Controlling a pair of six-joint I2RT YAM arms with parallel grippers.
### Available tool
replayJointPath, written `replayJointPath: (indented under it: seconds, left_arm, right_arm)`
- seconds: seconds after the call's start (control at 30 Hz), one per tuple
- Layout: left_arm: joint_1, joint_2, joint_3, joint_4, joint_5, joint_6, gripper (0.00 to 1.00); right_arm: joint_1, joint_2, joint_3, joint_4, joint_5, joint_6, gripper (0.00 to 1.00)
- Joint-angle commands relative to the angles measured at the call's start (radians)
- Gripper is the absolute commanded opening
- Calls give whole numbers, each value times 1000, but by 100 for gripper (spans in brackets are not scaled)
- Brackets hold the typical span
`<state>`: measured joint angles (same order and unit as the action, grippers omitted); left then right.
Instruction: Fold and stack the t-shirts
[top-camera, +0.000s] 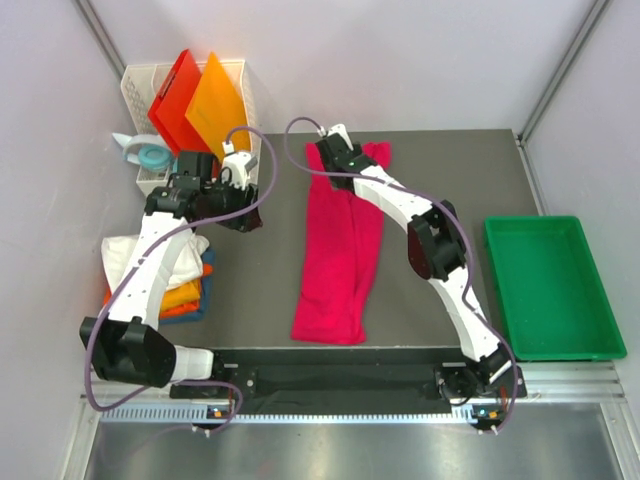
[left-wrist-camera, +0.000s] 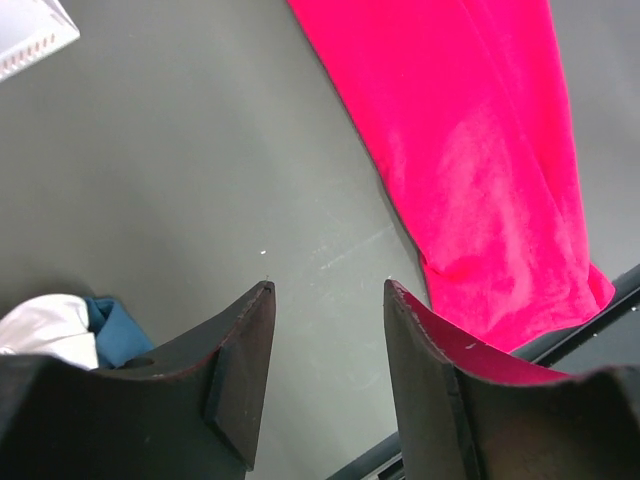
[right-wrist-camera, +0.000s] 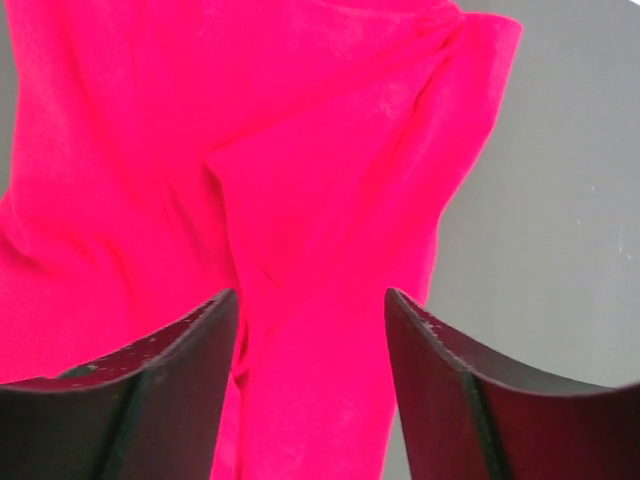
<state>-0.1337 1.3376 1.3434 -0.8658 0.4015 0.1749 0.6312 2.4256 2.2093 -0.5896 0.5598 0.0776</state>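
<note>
- Stack of folded t-shirts (top-camera: 190, 292): lies left of the crimson-pink t-shirt (top-camera: 340, 250), well apart from it. A white one (top-camera: 120, 250) is on top, with orange and blue beneath.
- Left end effector (left-wrist-camera: 328, 290): held over bare bench (top-camera: 250, 300), between the stack and the crimson-pink t-shirt. Jaws are parted about halfway and nothing is gripped.
- Crimson-pink t-shirt: laid mid-bench as a long narrow strip, its long axis running from the near edge to the far edge.
- Right end effector (right-wrist-camera: 310, 300): placed directly over the strip's far end. Jaws are apart with cloth below them; none is seen pinched.
- Green tray (top-camera: 555, 290): right of the crimson-pink t-shirt, well apart.

Judgement: the next fold is expected across the long axis, with the far end brought toward the near end. The right arm is the nearer one. From the left end effector, the strip lies off to the right.
</note>
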Motion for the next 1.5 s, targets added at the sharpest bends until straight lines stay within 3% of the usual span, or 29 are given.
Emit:
replayJointPath:
  seconds: [0.0,0.27,0.57,0.73,0.9,1.2,1.3,1.47]
  left_arm:
    - [32,-12,-23,11,54,0,54]
    - [39,-21,-46,-7,28,-2,55]
    - [40,-20,-73,16,11,-23,53]
    - [40,-11,-84,36,14,-40,53]
    - [40,-8,-95,39,25,-45,52]
    - [40,-17,-121,37,22,-49,53]
    - [40,-14,-124,31,10,-58,53]
    - [40,-21,-128,25,7,-52,53]
  right_arm:
    - [-1,38,50,62,25,-42,63]
    - [-5,87,115,105,-38,-33,68]
    - [-48,124,150,40,-123,80,60]
    - [-68,122,139,16,-135,88,42]
    - [-77,125,144,-4,-158,96,40]
    - [-50,72,122,65,-190,119,65]
    - [-44,115,208,39,-216,123,67]
    - [-47,145,208,36,-241,145,66]
